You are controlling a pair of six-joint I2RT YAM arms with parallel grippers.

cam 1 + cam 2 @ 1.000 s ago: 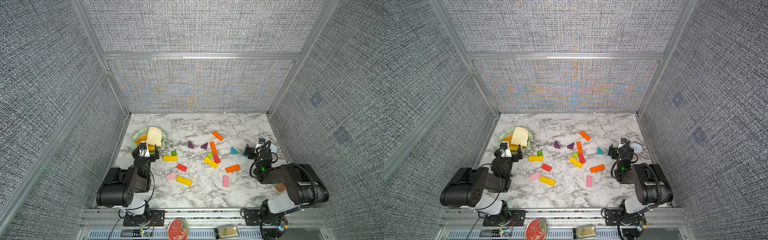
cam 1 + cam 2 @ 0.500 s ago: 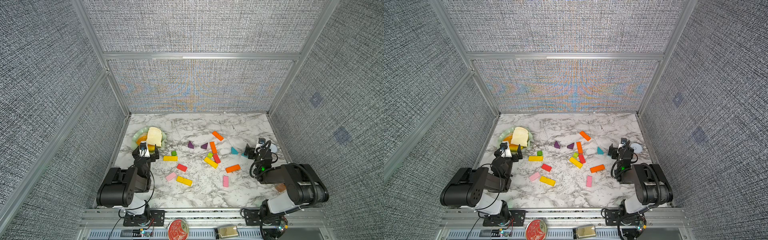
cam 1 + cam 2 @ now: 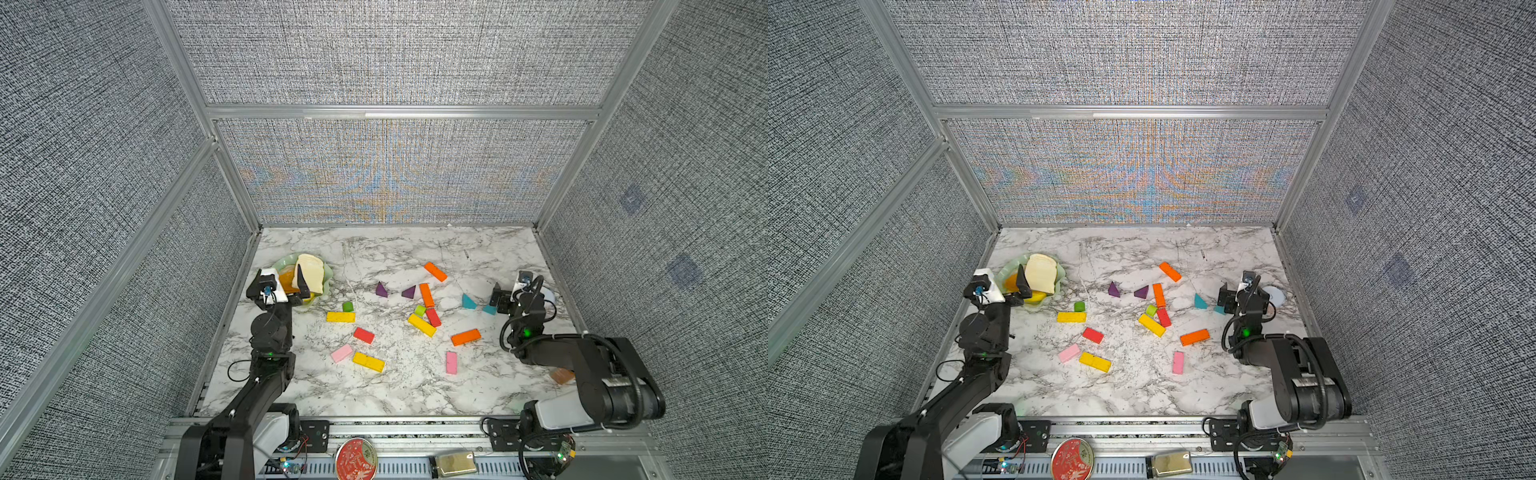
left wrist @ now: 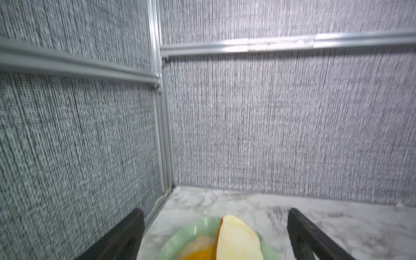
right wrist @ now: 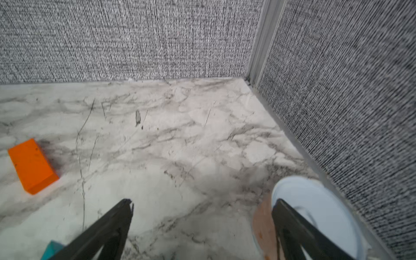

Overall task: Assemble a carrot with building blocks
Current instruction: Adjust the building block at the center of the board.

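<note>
The building blocks lie loose on the marble table (image 3: 395, 399). They include orange bars (image 3: 435, 271) (image 3: 427, 295) (image 3: 466, 337), yellow bars (image 3: 340, 317) (image 3: 368, 362), red bars (image 3: 364, 335), pink bars (image 3: 451, 362), purple triangles (image 3: 381, 289), teal triangles (image 3: 468, 301) and green stubs (image 3: 348, 306). My left gripper (image 3: 282, 283) (image 4: 215, 212) is open over the near rim of a pale green plate, holding nothing. My right gripper (image 5: 202, 201) is open and empty by the right wall. A teal triangle (image 5: 53, 247) sits beside one of its fingers (image 3: 496, 293), and an orange bar (image 5: 32, 165) lies farther off.
The pale green plate (image 3: 286, 262) (image 4: 191, 229) at the far left carries a cream bread slice (image 3: 311, 272) (image 4: 236, 238). A tub with a pale round lid stands near the right wall. A red tin (image 3: 356, 459) and an amber jar (image 3: 455, 463) rest on the front rail.
My left arm has risen and unfolded from its folded pose, and its gripper has shifted slightly toward the left wall. The right arm has barely shifted. The blocks lie as before.
</note>
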